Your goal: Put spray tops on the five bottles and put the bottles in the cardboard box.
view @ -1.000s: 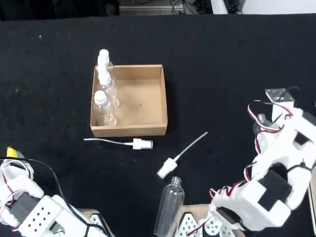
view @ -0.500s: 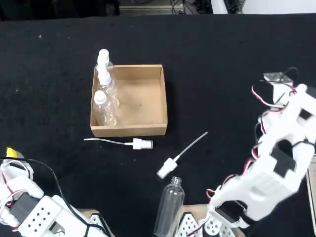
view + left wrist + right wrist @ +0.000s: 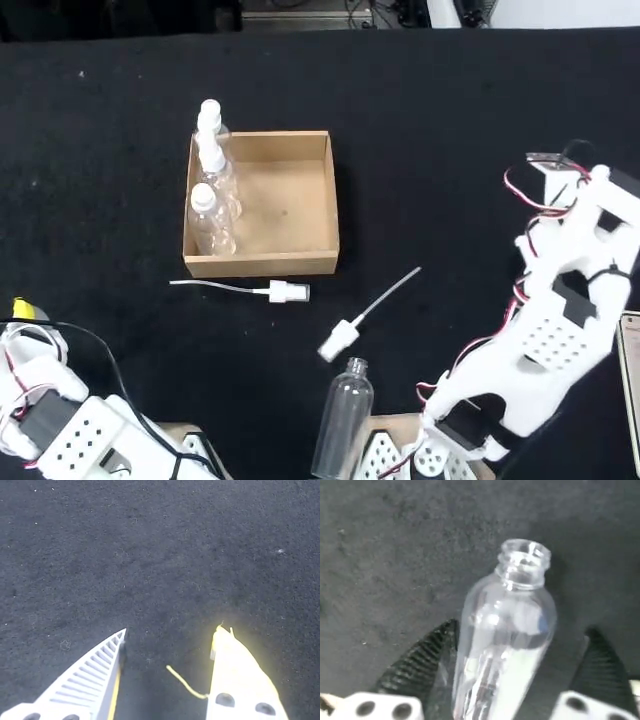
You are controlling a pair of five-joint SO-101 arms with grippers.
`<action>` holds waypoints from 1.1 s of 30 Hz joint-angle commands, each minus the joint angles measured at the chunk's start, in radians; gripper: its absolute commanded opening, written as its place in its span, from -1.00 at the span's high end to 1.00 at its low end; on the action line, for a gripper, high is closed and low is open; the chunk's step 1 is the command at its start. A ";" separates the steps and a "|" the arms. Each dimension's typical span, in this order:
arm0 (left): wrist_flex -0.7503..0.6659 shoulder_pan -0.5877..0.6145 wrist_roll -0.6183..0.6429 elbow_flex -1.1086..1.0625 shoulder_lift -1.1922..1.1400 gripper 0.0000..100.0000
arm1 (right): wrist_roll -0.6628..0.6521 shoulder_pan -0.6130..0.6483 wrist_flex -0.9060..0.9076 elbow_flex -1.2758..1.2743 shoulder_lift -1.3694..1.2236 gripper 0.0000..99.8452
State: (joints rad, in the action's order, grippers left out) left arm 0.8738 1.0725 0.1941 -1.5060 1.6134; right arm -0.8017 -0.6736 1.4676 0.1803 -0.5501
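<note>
Three capped bottles stand in the cardboard box; two spray tops and an open bottle lie on the desk.

The left arm (image 3: pixel 70 430) is at the near left corner of the desk (image 3: pixel 450 120), and the left fingers (image 3: pixel 90 680) are apart over the bare black surface. The cardboard box (image 3: pixel 262 265) sits left of the desk's middle. Three bottles (image 3: pixel 215 175) with white tops stand upright in a row along its left wall. Just before its near wall, one spray top (image 3: pixel 288 292) lies with its tube pointing to the left edge. The second spray top (image 3: pixel 338 342) points its tube to the far right corner. Just beside it, the open bottle (image 3: pixel 342 415) lies at the near edge, its neck toward the far edge. The right arm (image 3: pixel 560 330) is by the right edge. The right fingers (image 3: pixel 420 667) are apart on both sides of a clear bottle (image 3: pixel 505 645). Its open neck points away from the wrist, and a blue patch on it is too blurred to read. I cannot tell if it is the same bottle.
</note>
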 commanded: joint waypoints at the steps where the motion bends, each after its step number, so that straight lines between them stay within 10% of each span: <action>1: -0.026 0.005 0.003 0.019 0.008 0.50 | -0.074 -0.023 -0.020 -0.019 0.045 0.54; 14: -0.021 0.012 0.003 0.019 0.008 0.50 | -0.712 -0.032 -0.015 0.125 0.045 0.62; 23: -0.020 0.012 0.003 0.019 0.008 0.50 | -0.542 0.009 0.008 0.134 0.042 0.19; 33: -0.023 0.012 0.003 0.019 0.008 0.50 | -0.496 0.060 0.009 0.114 0.041 0.20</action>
State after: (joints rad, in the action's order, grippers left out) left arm 0.8738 1.0725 0.1941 -1.5060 1.6134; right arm -1.3080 -0.6490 1.4661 0.2616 -0.5501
